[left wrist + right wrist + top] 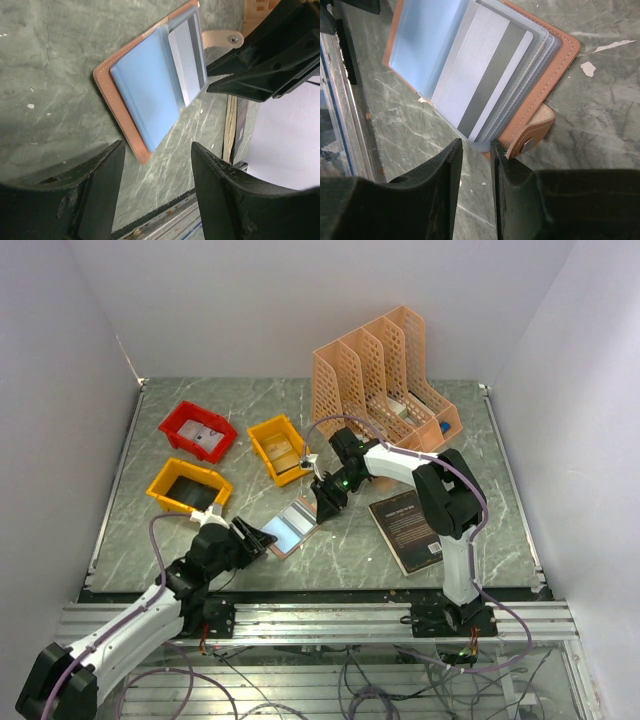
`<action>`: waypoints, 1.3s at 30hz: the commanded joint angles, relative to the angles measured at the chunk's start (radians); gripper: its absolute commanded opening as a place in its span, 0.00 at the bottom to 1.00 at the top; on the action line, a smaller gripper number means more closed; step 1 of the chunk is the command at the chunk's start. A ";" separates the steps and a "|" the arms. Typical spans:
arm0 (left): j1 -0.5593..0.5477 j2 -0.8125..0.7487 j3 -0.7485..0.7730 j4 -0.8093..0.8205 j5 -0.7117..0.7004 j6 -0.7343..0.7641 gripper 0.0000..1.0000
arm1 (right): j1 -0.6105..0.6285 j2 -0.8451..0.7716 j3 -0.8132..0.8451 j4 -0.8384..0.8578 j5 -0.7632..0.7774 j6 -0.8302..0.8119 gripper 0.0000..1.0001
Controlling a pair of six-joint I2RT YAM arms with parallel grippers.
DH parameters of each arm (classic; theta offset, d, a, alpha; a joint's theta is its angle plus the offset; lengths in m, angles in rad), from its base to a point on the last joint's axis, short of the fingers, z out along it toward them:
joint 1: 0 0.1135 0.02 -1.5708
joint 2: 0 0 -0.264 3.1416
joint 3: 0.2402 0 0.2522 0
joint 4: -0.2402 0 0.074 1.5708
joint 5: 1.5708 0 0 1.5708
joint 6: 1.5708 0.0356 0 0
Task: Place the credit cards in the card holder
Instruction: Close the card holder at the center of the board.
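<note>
The card holder lies spread open on the tabletop, near the middle and a little toward the near edge. Its salmon-pink cover faces down and its pale blue inner leaves face up. One pale grey card with a dark stripe sits inside a clear sleeve on the holder's far half. A tan snap tab sticks out from the edge beside it.

The left arm reaches in from 8 o'clock of the holder. The left jaws stand wide apart with nothing between them. The black fingers hang just short of the holder's near edge, and bare tabletop shows between them.

The right arm bends down at 2 o'clock of the holder. The right jaws are only a narrow gap apart, and tabletop shows through it. The fingers sit right at the corner of the sleeves that hold the card. Whether they touch the sleeves cannot be told.

A black book lies at 3 o'clock of the holder. A peach file organizer stands at 1 o'clock. A red bin and two yellow bins sit between 10 and 12 o'clock.
</note>
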 commanded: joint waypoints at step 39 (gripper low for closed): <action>-0.009 0.390 0.080 0.587 -0.001 0.139 0.70 | 0.013 0.051 -0.003 -0.030 0.003 0.015 0.30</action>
